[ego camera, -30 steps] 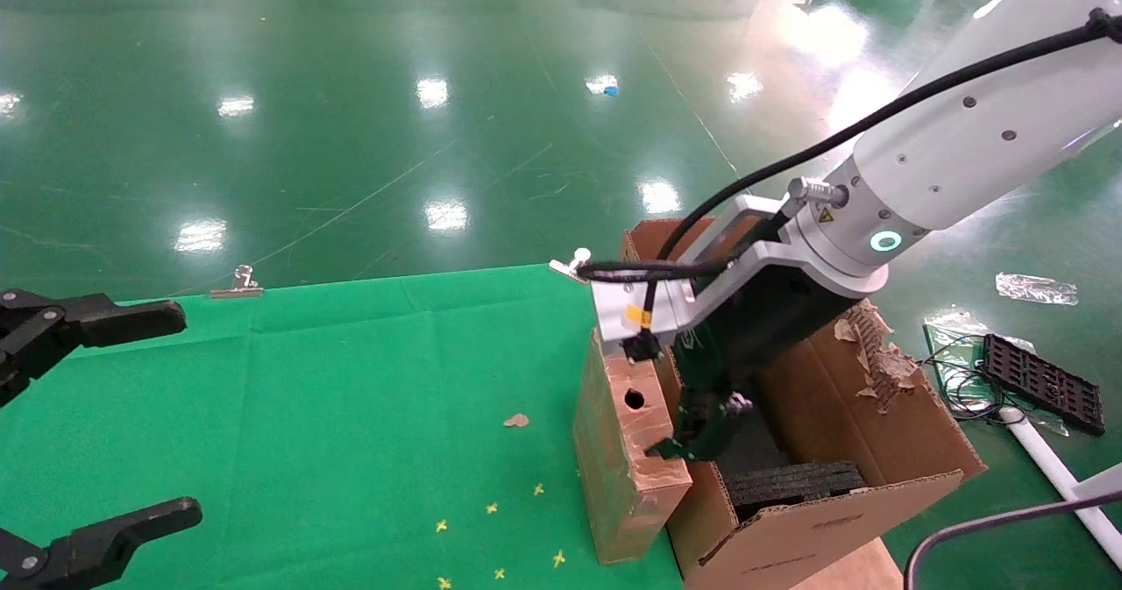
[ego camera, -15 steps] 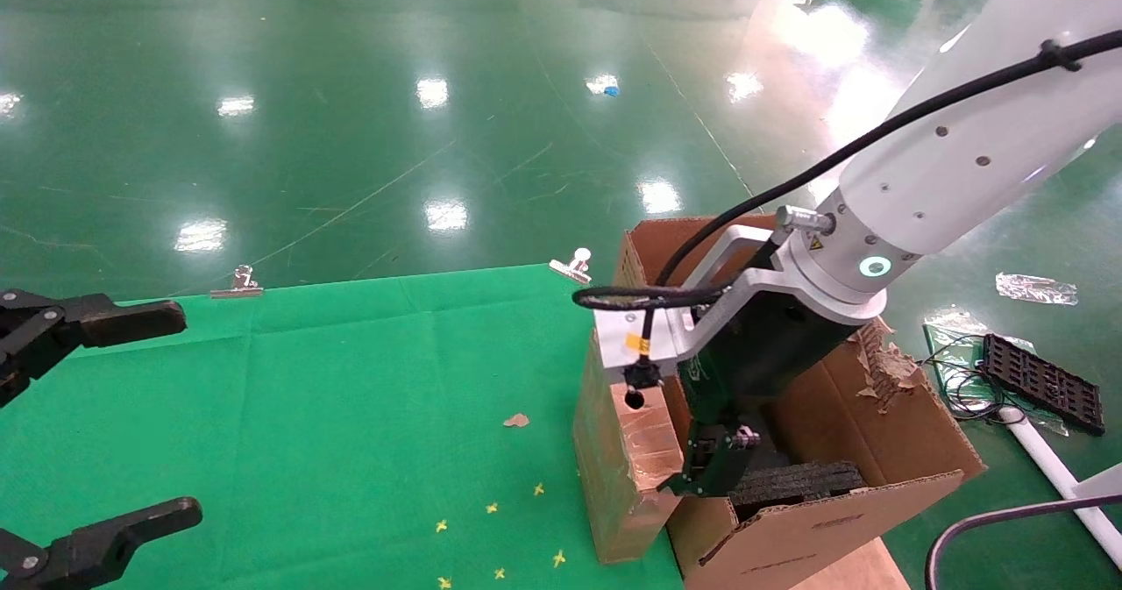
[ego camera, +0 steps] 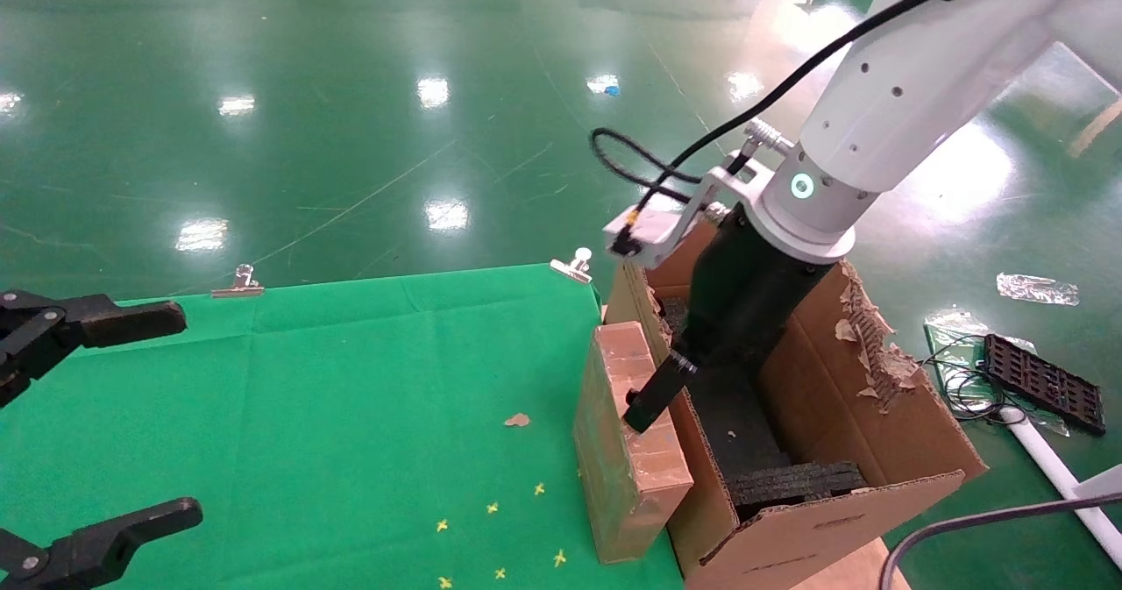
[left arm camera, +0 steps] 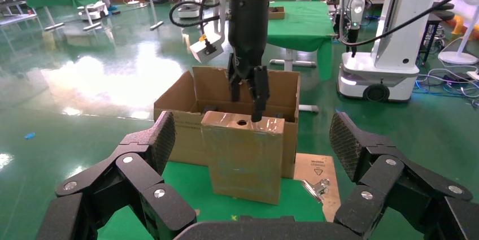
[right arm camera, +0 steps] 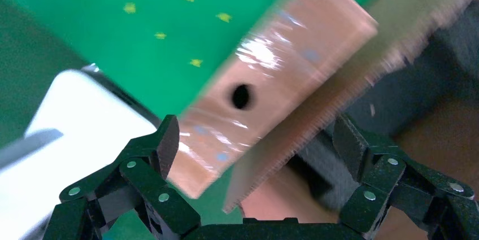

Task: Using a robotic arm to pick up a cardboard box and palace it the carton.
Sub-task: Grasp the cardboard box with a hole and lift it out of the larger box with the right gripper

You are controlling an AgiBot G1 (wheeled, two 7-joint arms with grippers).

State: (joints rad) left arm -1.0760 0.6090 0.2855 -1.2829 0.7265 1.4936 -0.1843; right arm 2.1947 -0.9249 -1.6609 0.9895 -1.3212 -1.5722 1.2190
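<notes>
Brown cardboard box (ego camera: 627, 441) is standing just below our right gripper (ego camera: 653, 393), against the carton (ego camera: 877, 432) wall. We are bringing this gripper lower than before, fingers apart around the box top. Our left gripper (ego camera: 88, 423) is waiting open, far aside.

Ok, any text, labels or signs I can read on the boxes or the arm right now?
No readable words anywhere.
Triangle symbol with small print, on the flat cardboard sheet beside the carton: too small to read.
Cardboard box, below the open right gripper: no print.
</notes>
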